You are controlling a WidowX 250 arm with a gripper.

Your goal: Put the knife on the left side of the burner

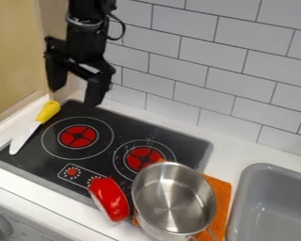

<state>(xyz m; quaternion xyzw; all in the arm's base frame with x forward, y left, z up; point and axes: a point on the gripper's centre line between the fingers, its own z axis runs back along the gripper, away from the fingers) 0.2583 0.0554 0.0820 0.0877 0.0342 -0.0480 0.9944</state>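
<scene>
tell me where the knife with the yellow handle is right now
In the camera view, the white-bladed knife with the yellow handle lies on the black stovetop's left side, beside the left burner.

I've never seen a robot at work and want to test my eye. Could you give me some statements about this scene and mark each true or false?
1. The knife lies left of both burners. True.
2. The gripper is holding the knife. False: its fingers are apart with nothing between them.
3. The knife's handle is yellow. True.
4. The pot has a lid on. False: it is open, and its inside shows.
5. There is an orange cloth under the pot. True.
6. The red thing is in the sink. False: it is by the stove's front edge, beside the pot.
</scene>
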